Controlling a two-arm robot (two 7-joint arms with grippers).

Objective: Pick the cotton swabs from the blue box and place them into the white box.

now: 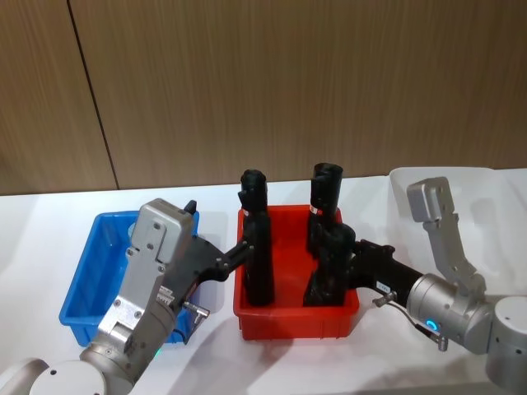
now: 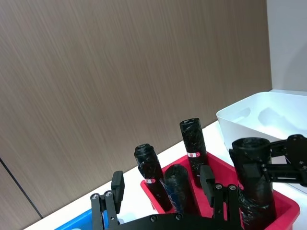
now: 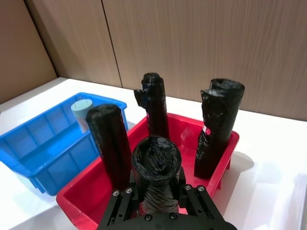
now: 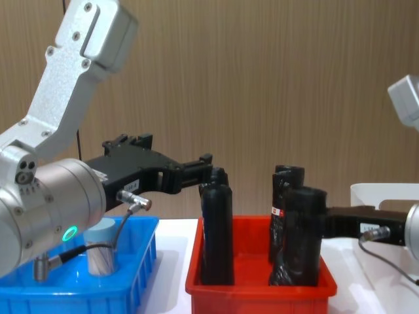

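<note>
the right gripper (image 3: 156, 203) has its black fingers clamped around one of the tall black wrapped rolls (image 3: 156, 165) standing at the near right of the red plastic bin (image 1: 296, 317), and the left gripper (image 2: 165, 191) reaches in from the other side with its fingers spread wide on either side of the near left roll (image 1: 258, 263), not yet pinching it. neither roll is what the task asks for. the one cotton swab tub (image 4: 101, 248) in view, a small clear plastic cylinder with a pale-blue flat lid, stands upright inside the low bright-blue plastic bin (image 1: 90, 288) on the robot's left, apart from both grippers. the tall white plastic box (image 1: 469, 185) sits at the far right, beyond the red bin. to do this step well, the left gripper would likely need to back out of the red bin, swing over the blue bin, and descend straight onto the tub, closing across its round wall below the lid so it does not tip.
</note>
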